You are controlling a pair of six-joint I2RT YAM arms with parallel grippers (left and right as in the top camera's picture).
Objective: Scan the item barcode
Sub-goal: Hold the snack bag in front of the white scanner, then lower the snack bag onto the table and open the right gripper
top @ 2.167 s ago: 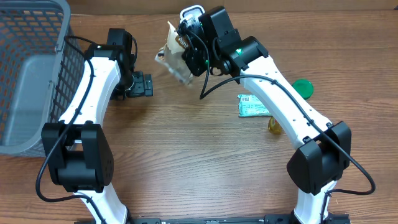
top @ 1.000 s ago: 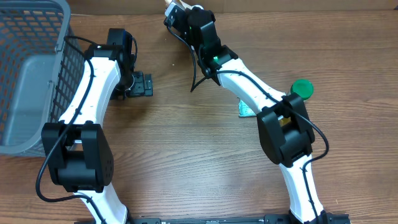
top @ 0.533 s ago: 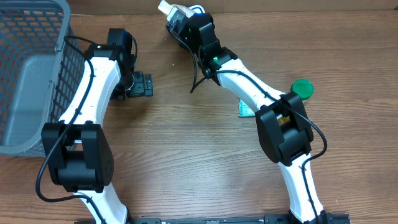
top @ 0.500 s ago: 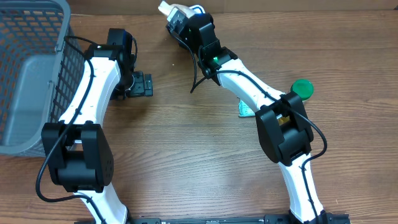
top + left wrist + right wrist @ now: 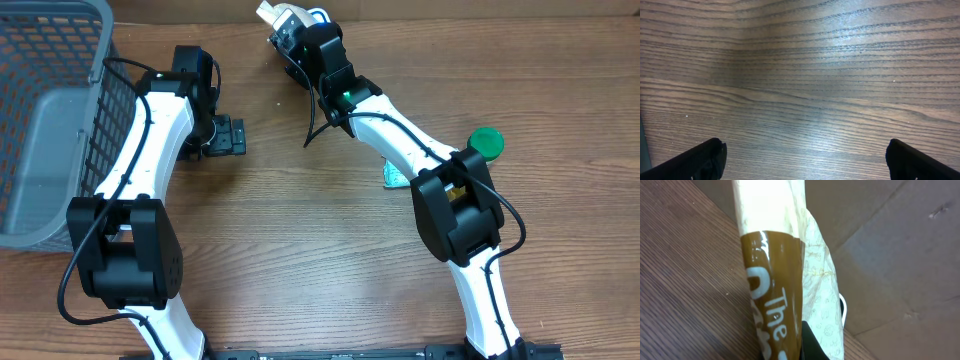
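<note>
The item is a cream and brown packet with white lettering. My right gripper is shut on its lower end, with one dark finger showing beside it. In the overhead view the packet pokes out at the table's far edge, held there by the right gripper. No barcode shows on the faces in view. My left gripper rests low over bare wood at the left. It is open, its fingertips far apart with nothing between them.
A grey wire basket stands at the far left. A green round lid and a green-white packet, partly under the right arm, lie at the right. A white, blue-edged object sits at the far edge behind the right gripper.
The right arm has carried the packet a little farther back to the far edge, and in the last second it has hardly moved. The left arm has not moved.
</note>
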